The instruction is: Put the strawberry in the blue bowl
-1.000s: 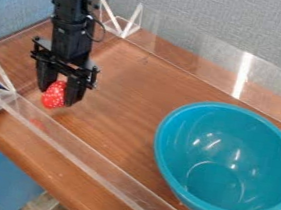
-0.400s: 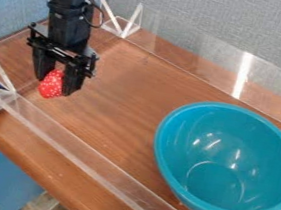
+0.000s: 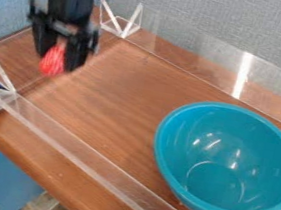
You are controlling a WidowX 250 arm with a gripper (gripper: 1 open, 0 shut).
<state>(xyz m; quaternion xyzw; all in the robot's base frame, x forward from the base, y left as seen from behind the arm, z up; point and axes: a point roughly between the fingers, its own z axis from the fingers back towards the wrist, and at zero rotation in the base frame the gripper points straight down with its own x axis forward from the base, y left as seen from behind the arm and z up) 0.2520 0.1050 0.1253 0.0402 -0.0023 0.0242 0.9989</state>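
My gripper [image 3: 55,57] hangs above the left end of the wooden table, blurred by motion, shut on the small red strawberry [image 3: 54,58], which shows between the fingertips. The strawberry is off the table surface. The large teal-blue bowl [image 3: 228,160] sits at the right front of the table, far from the gripper, with nothing inside it.
A low clear acrylic wall [image 3: 80,158] runs along the front edge and another [image 3: 244,69] along the back. Clear triangular brackets [image 3: 118,17] stand at the back left corner. A grey wall rises behind the table.
The gripper has risen with the strawberry, lifting it well above the table; it stays over the left end. The bowl has not moved.
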